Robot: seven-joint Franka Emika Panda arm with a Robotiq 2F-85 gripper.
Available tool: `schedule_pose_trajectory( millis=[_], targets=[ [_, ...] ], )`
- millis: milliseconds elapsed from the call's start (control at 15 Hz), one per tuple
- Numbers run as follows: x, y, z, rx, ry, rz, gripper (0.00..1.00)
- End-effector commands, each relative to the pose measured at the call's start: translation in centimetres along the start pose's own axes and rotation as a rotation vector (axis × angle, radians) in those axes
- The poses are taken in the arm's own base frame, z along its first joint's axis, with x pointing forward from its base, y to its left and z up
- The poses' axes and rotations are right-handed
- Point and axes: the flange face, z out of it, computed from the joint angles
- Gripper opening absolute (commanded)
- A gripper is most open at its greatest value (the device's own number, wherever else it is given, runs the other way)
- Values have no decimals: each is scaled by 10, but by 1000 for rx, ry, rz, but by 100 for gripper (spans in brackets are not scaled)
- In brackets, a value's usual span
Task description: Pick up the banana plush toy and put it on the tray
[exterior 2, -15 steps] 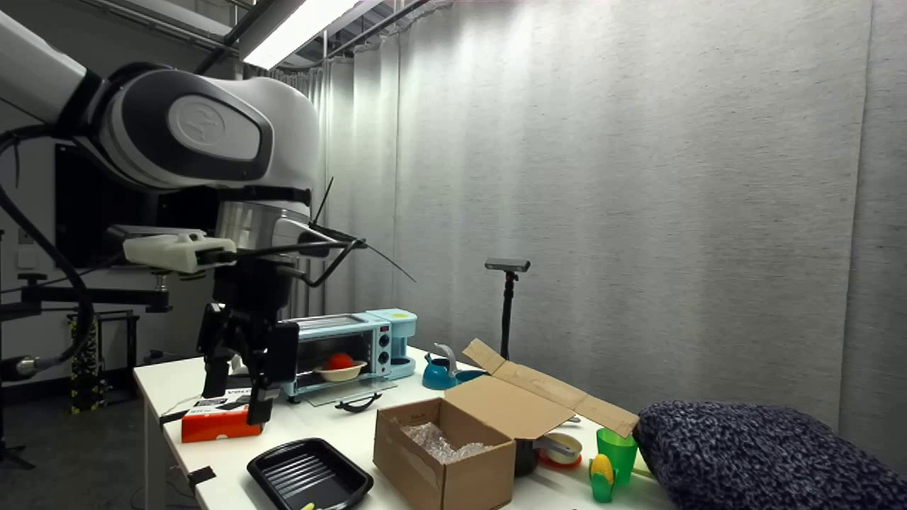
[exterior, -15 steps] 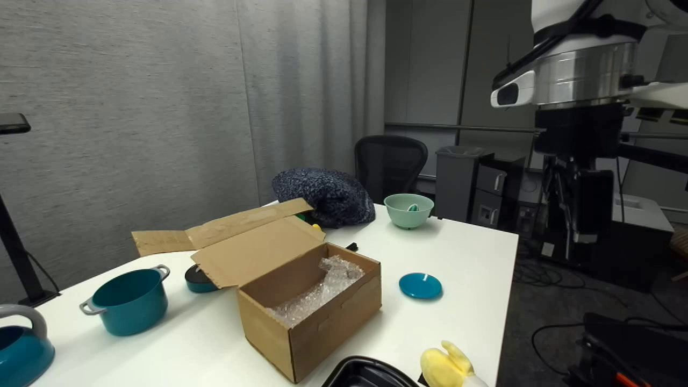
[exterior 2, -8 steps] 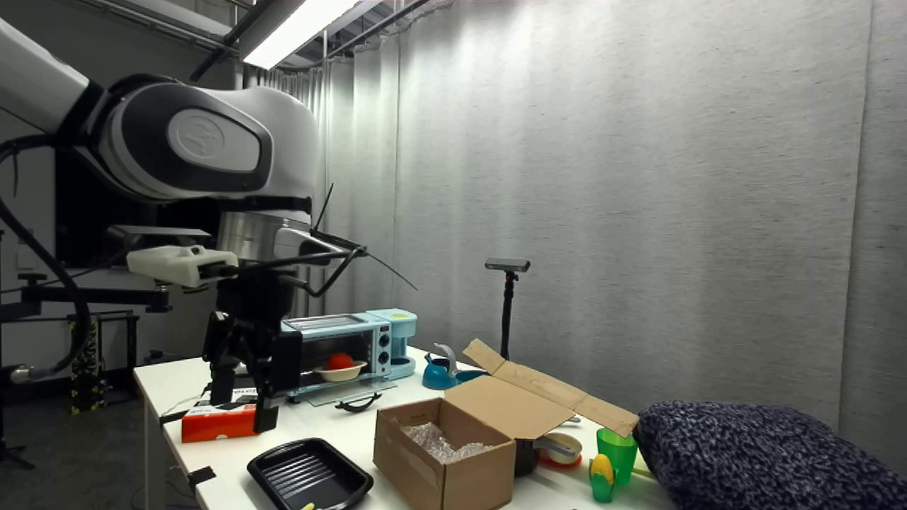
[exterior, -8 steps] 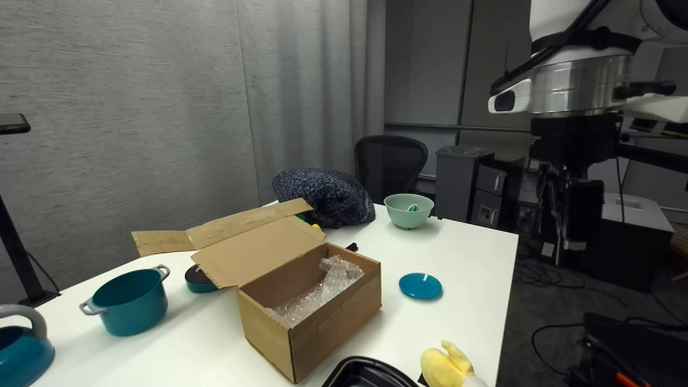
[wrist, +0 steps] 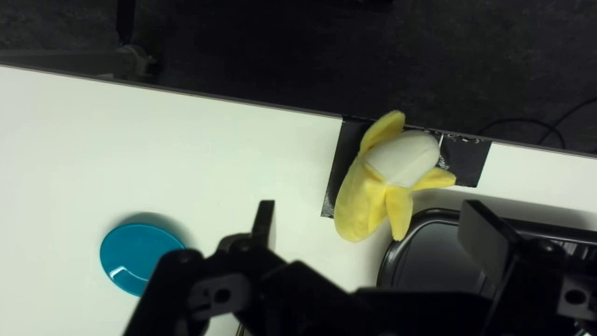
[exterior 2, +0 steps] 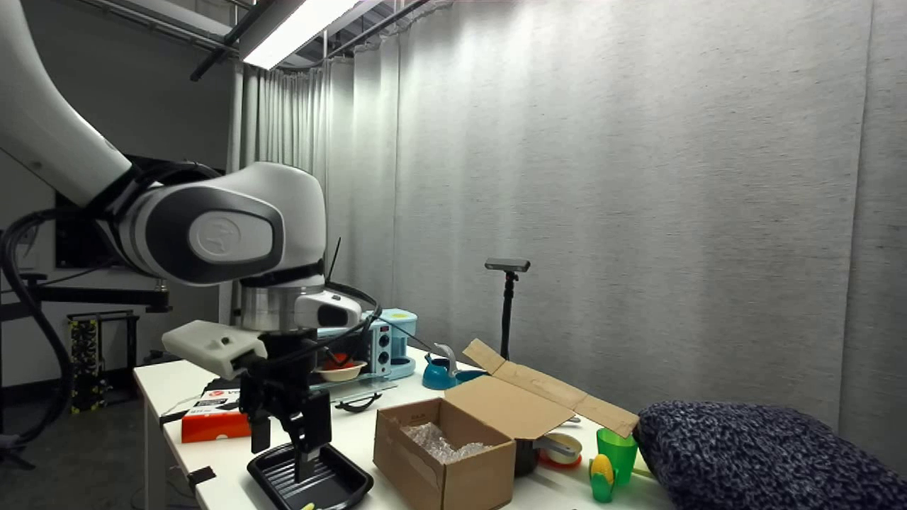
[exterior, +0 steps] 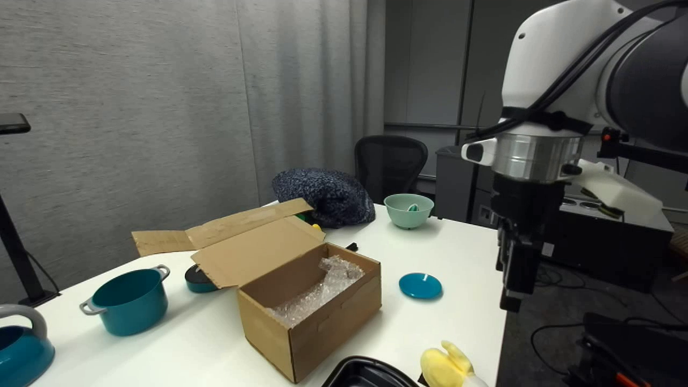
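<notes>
The banana plush toy (wrist: pixel 357 205) is pale yellow with a white middle. In the wrist view it lies on a black patch at the table's edge, beside the tray, one peel flap reaching the tray's rim. It also shows at the bottom of an exterior view (exterior: pixel 443 368); in an exterior view only a yellow tip (exterior 2: pixel 308 506) shows. The black tray (wrist: pixel 431 256) is partly hidden by my right-hand finger; it shows in both exterior views (exterior: pixel 371 371) (exterior 2: pixel 354 485). My gripper (wrist: pixel 368 205) is open and empty, above the table and apart from the toy. It hangs above the toy.
An open cardboard box (exterior: pixel 336 317) with bubble wrap stands beside the tray. A teal disc (wrist: pixel 135 256) lies on the table. A red and white box (exterior 2: pixel 216 425) and a light-blue toaster oven (exterior 2: pixel 379 347) stand behind the gripper. The table edge (wrist: pixel 210 97) runs close by the toy.
My arm has come down and moved inward over the table, leftward in one exterior picture and rightward in another. The gripper stays open. The toy and tray have not moved.
</notes>
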Motion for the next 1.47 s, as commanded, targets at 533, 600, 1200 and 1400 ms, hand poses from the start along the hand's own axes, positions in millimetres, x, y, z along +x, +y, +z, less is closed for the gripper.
schedule_pose_trajectory(
  millis=[533,600,1200,1400],
  targets=[
    [33,-18,77,-11,-73,35,100],
    [35,-18,78,-10,-73,36,100],
    [43,15,83,35,-6,189,100],
    [39,19,105,83,-48,224,100]
  ],
)
